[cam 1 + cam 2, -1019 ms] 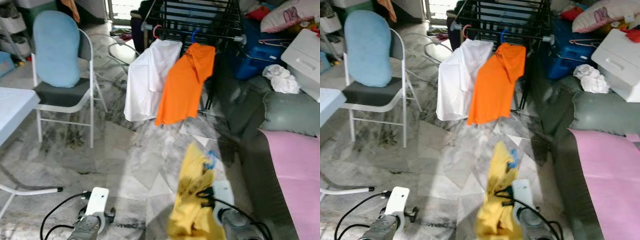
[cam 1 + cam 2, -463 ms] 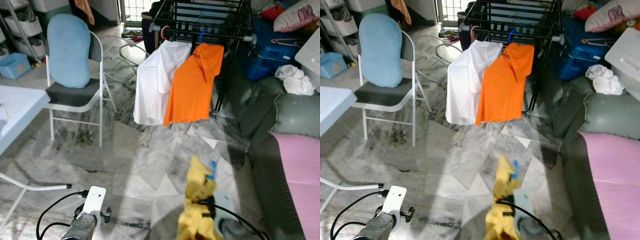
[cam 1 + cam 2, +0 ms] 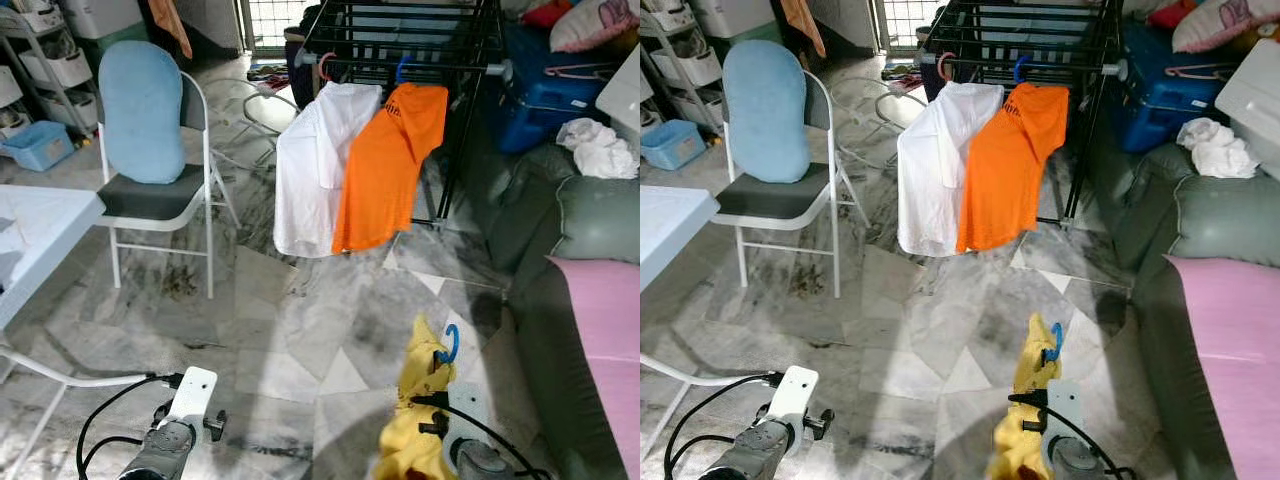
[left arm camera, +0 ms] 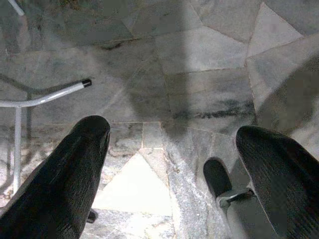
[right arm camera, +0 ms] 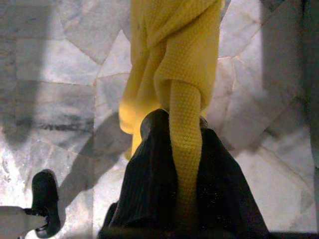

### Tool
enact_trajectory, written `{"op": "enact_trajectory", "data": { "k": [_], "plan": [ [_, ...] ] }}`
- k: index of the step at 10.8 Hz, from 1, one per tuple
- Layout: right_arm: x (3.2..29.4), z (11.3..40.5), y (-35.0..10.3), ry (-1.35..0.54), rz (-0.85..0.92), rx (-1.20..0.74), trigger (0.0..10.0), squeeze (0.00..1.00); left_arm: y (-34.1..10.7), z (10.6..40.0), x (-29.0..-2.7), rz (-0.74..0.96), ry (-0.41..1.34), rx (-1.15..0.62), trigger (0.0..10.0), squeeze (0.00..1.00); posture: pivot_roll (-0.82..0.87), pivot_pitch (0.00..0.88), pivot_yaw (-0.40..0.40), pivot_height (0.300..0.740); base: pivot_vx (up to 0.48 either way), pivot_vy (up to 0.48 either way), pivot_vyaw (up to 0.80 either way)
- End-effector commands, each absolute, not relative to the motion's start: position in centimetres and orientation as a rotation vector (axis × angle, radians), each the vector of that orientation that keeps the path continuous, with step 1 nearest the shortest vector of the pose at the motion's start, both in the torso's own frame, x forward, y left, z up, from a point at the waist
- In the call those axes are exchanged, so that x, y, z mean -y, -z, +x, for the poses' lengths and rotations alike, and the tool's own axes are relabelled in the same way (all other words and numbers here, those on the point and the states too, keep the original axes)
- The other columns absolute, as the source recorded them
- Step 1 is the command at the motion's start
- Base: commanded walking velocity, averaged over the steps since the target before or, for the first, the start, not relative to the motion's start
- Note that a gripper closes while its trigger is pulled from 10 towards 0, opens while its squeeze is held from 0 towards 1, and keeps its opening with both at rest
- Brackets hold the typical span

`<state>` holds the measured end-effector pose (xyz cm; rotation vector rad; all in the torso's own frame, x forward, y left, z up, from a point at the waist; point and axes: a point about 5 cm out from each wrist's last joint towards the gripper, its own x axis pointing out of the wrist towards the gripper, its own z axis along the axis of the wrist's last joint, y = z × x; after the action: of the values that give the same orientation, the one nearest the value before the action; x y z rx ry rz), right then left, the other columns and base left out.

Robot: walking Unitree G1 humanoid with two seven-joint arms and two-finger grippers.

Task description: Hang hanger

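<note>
Far left: a shelf unit point(image 3: 40, 60) with bins and a blue tub point(image 3: 38, 145) on the floor below. Nearer, the corner of a pale folding table point(image 3: 35, 235), its white tubular leg point(image 3: 60, 378) reaching across grey-veined marble floor point(image 3: 290, 330) laid in irregular slabs. Beside the table, a white folding chair point(image 3: 160, 200) with a dark seat and a light blue cushion point(image 3: 140, 110) propped upright against its back.

Low in the foreground, the left gripper point(image 4: 172, 164), hanging idle over the floor, fingers point(image 4: 65, 179) spread wide apart with nothing between them.

Toward the middle, at the back, a black drying rack point(image 3: 400, 50) by a barred doorway. On its front rail, a white shirt point(image 3: 315, 165) and an orange shirt point(image 3: 385, 165) side by side and touching, each on its own hanger.

Right of centre and close in, the right gripper point(image 5: 172, 164), fingers clamped together on a yellow garment point(image 3: 415, 420) draped downward over the marble. Above the yellow cloth, the blue hook of a hanger point(image 3: 449, 345) poking up, well apart from the rack.

Further right, a grey-green sofa point(image 3: 590, 220) with a pink cover point(image 3: 605, 340) over its seat, crumpled white cloth point(image 3: 598, 147) behind it. Behind the sofa, a blue crate point(image 3: 545, 95); a pink-and-white pillow point(image 3: 590, 22) in the top corner.
</note>
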<state>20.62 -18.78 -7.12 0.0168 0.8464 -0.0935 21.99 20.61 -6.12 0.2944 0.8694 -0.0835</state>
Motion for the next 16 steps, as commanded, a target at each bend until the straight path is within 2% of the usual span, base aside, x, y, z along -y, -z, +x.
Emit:
{"op": "enact_trajectory", "data": {
  "k": [1, 3, 5, 10, 16],
  "plan": [
    [18.7, 20.6, 7.1, 0.102, 0.02, -0.842, 10.0, 0.0, 5.9, 22.2, -21.0, 0.312, 0.093, -0.866, 10.0, 0.0, -0.08, 0.0, 0.047, 0.74, 0.0, 0.0, 0.0],
    [18.9, 20.0, 7.4, 0.105, 0.015, -0.853, 10.0, 0.0, 6.1, 21.9, -21.2, 0.314, 0.098, -0.878, 10.0, 0.0, -0.07, 0.011, 0.042, 0.74, 0.0, 0.0, 0.0],
    [18.9, 19.2, 7.8, 0.089, -0.008, -0.874, 10.0, 0.0, 6.3, 21.5, -21.2, 0.332, 0.114, -0.896, 10.0, 0.0, -0.06, 0.073, 0.034, 0.74, 0.0, 0.0, 0.0],
    [18.1, 17.9, 8.5, 0.013, -0.067, -0.903, 10.0, 0.0, 6.6, 21.0, -21.2, 0.364, 0.15, -0.916, 10.0, 0.0, -0.06, 0.141, 0.018, 0.74, 0.0, 0.0, 0.0],
    [17.7, 18.0, 8.5, -0.006, -0.085, -0.894, 10.0, 0.0, 6.6, 21.0, -21.0, 0.376, 0.157, -0.911, 10.0, 0.0, -0.07, 0.151, 0.024, 0.74, 0.0, 0.0, 0.0]
  ]
}}
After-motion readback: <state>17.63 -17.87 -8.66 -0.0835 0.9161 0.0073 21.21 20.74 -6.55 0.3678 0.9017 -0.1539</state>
